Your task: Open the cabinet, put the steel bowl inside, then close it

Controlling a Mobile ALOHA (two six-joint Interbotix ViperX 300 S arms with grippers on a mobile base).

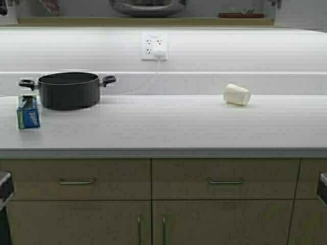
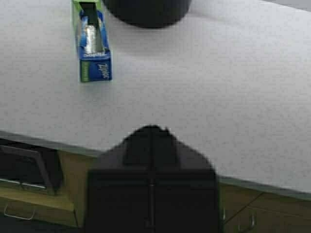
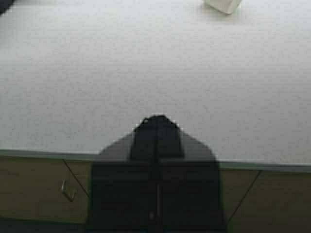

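Both grippers, left gripper (image 2: 151, 133) & right gripper (image 3: 156, 121), matte black, boxy bodies w/ tapered fingertips.

A kitchen: white countertop (image 1: 168, 125), black pot (image 1: 68, 90), wall outlet (image 1: 154, 47), base cabinets (image 1: 153, 199) with drawers.

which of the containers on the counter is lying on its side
The white paper cup, toward the right of the countertop, lies tipped on its side. The black two-handled pot on the left sits upright, and the Ziploc box stands in front of it.
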